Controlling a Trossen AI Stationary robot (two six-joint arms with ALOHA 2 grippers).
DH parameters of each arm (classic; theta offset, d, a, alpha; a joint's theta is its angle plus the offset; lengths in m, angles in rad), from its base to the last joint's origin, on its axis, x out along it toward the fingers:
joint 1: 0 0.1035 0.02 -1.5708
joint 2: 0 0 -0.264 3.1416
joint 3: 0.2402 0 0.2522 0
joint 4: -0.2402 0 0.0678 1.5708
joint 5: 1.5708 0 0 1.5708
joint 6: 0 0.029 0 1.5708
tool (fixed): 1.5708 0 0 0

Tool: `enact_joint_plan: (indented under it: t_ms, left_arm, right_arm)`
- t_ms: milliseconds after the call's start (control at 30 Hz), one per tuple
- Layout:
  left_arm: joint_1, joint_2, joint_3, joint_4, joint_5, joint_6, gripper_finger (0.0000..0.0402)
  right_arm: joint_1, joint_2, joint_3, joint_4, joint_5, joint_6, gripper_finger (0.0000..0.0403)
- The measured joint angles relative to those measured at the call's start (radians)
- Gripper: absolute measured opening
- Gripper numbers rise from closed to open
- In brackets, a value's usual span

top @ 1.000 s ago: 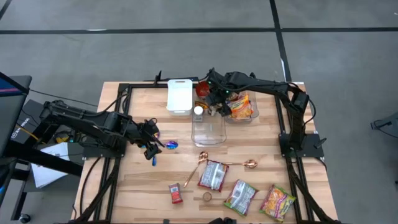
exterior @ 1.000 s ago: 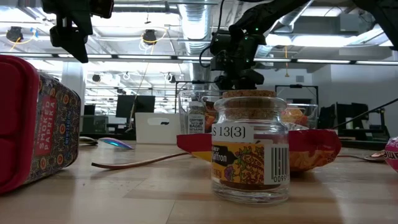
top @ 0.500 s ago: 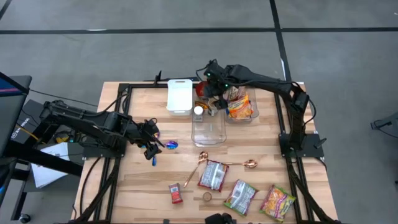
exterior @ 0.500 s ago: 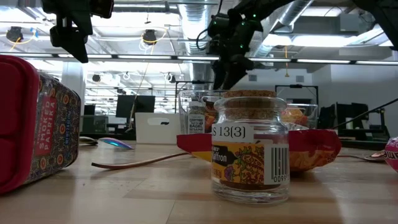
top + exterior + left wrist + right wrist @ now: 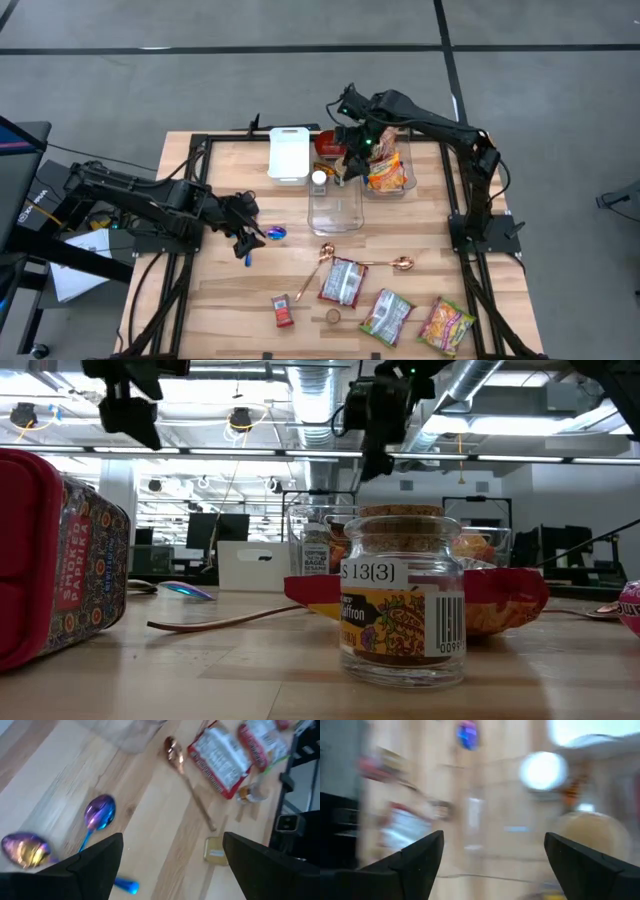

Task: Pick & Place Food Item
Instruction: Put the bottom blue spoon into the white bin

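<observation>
My right gripper (image 5: pixel 352 152) hangs open and empty above the containers at the table's far side, high over them in the low view (image 5: pixel 378 435). Beside it an orange snack bag (image 5: pixel 385 172) lies inside a clear tub (image 5: pixel 404 186). Another clear tub (image 5: pixel 335 208) stands next to it, with a white-capped jar (image 5: pixel 319 180) at its far rim. My left gripper (image 5: pixel 246 228) hovers open and empty at the left, over a blue spoon (image 5: pixel 100 815). More packets lie near the front edge: a red-and-white one (image 5: pixel 343 282), a green one (image 5: pixel 387 315) and a colourful one (image 5: pixel 447 325).
A white lidded box (image 5: pixel 288 155) and a red item (image 5: pixel 325 145) sit at the far edge. Two copper spoons (image 5: pixel 325 262) (image 5: pixel 390 263) lie mid-table. A red tin (image 5: pixel 283 310) and a cork-stoppered jar (image 5: pixel 402 600) stand by the front edge. Black frame rails (image 5: pixel 190 200) run along both sides.
My right gripper has risen from just above the tub beside the snack bag's, rolling its wrist as it went, and has stayed open. My left gripper has tipped and rolled a little in place. The snack bag has stayed in its tub.
</observation>
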Motion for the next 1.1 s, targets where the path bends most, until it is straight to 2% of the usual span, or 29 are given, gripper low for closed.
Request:
enact_joint_plan:
  t_ms: [67, 133, 267, 533, 633, 833, 1000, 1100]
  left_arm:
    - [0.000, 0.000, 0.000, 0.029, 0.000, 0.022, 0.0331]
    - [0.000, 0.000, 0.000, 0.062, 0.000, 0.030, 0.0326]
    - [0.000, 0.000, 0.000, 0.144, -0.002, 0.062, 0.0317]
    - [0.014, -0.009, 0.000, 0.340, -0.105, 0.214, 0.0302]
    - [0.044, -0.025, 0.000, 0.409, -0.120, 0.289, 0.0301]
    - [0.138, -0.087, -0.001, 0.613, -0.160, 0.466, 0.0301]
    - [0.213, -0.132, 0.000, 0.724, -0.165, 0.598, 0.0301]
    - [0.234, -0.145, 0.000, 0.721, -0.151, 0.658, 0.0301]
  right_arm:
    - [0.008, -0.011, 0.000, -0.025, -0.085, 0.020, 0.0329]
    - [0.027, -0.026, 0.000, -0.029, -0.126, 0.031, 0.0323]
    - [0.079, -0.073, 0.000, -0.035, -0.136, 0.051, 0.0316]
    - [0.175, -0.200, 0.000, 0.082, -0.124, 0.219, 0.0314]
    - [0.203, -0.256, 0.000, 0.151, -0.064, 0.302, 0.0314]
    - [0.242, -0.364, 0.000, 0.226, 0.157, 0.464, 0.0314]
    - [0.307, -0.441, 0.000, 0.216, 0.193, 0.582, 0.0314]
    - [0.363, -0.474, 0.000, 0.214, 0.290, 0.647, 0.0314]
